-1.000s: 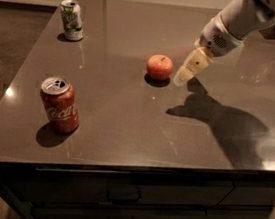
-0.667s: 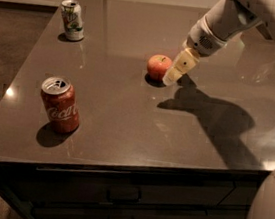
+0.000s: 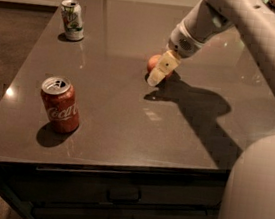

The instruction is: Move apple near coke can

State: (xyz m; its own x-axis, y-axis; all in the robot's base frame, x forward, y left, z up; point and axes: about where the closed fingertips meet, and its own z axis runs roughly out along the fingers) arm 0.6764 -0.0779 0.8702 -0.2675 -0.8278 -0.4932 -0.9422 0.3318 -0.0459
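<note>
Apple (image 3: 154, 62) sits on the table (image 3: 123, 104), right of centre toward the far side, mostly hidden behind your pincer (image 3: 161, 70). Mostly its left flank shows. Pincer is low at the apple's near side, touching it or just short of it; can't tell which. Can't tell either whether it is clenched on the fruit or released. Don't assume you have it.

Coke can (image 3: 60, 105) stands upright near the front-left corner, well apart from the apple. A long diagonal of bare table lies between them.

Risks, as I judge them:
- Round fruit on a glossy top. If the pincer is only brushing it, any sideways motion could nudge it and set it rolling toward the far edge or off to the left.
- If you lift without a sound hold, it may slip out partway across and bounce. The front edge is close to where you're headed.
- At the drop-off, coming in too low or too fast could clip the coke can. A can like that tips or skids easily, and the front edge is right there.
- Release from height and the apple could roll into the can, or past it and off the table.
- White-and-green can (image 3: 72, 19) stands at the far-left corner, off the direct line. Don't mistake it for the target.
</note>
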